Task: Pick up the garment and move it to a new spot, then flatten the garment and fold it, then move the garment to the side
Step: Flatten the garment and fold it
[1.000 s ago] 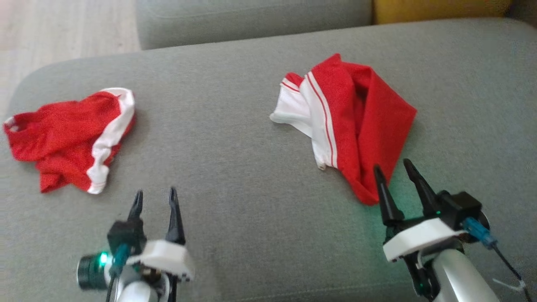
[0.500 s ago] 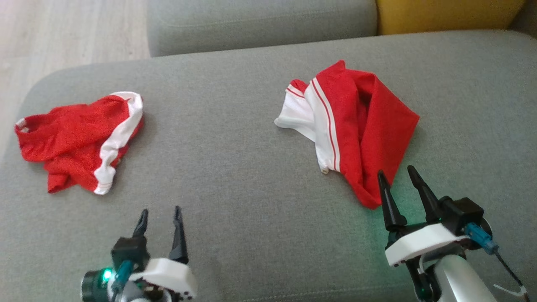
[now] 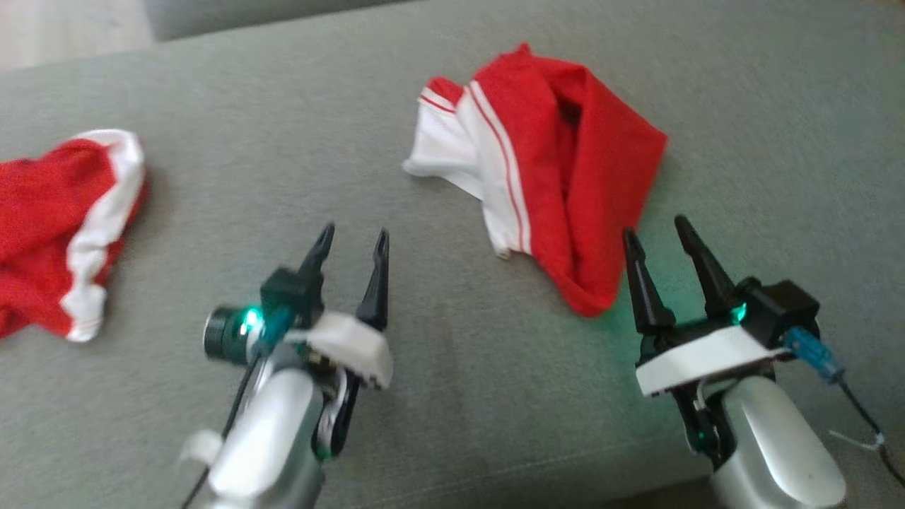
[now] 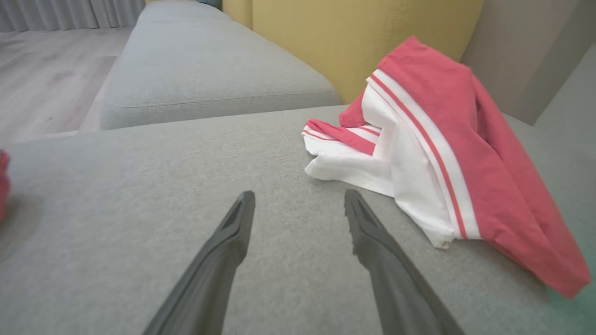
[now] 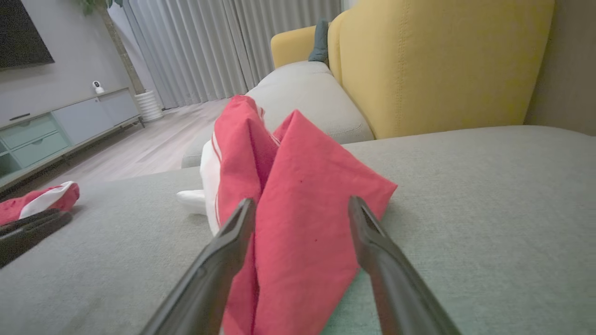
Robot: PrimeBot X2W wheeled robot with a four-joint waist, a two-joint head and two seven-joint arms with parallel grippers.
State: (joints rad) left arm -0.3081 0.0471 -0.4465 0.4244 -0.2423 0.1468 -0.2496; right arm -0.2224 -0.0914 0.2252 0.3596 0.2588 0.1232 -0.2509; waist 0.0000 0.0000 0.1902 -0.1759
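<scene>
A crumpled red garment (image 3: 565, 162) with white side panels and red stripes lies on the grey cushion (image 3: 297, 162) right of centre. The left wrist view has the same garment (image 4: 442, 149) at the right, ahead of the fingers. My left gripper (image 3: 352, 237) is open over bare cushion, a short way to the garment's left and nearer me. Just off the garment's near corner my right gripper (image 3: 656, 226) stands open. In the right wrist view the garment (image 5: 298, 204) rises between and beyond that gripper's fingertips; nothing is gripped.
A second red and white garment (image 3: 63, 219) lies at the cushion's left end. Behind are another grey cushion (image 4: 209, 74) and a yellow backrest (image 5: 442, 60). Wooden floor (image 4: 46, 74) lies past the left edge. Bare cushion spreads between the two garments.
The head camera has tipped down and turned right, shifting the whole picture. My left gripper has advanced up and rightwards towards the garment. The right gripper holds its place at the garment's near corner.
</scene>
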